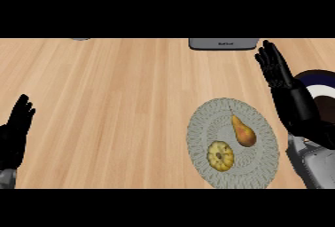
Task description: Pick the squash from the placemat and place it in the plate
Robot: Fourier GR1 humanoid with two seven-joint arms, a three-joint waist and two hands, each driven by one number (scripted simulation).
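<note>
On the placemat (200, 133) near the counter's (118, 102) right edge, a squash (220, 155) and pear (243, 131) are seen; both hands, left (14, 128) and right (278, 71), are held with fingers straight, the right one beside the partly hidden plate (322, 91).

pear (243, 131) on mat; grey device (223, 43) at far edge — wooden counter (118, 97).

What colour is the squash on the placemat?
Yellow, with darker mottling at its centre; the squash shows best in the head view.

squash (220, 155) on placemat (203, 133), plate (322, 88) right
</note>
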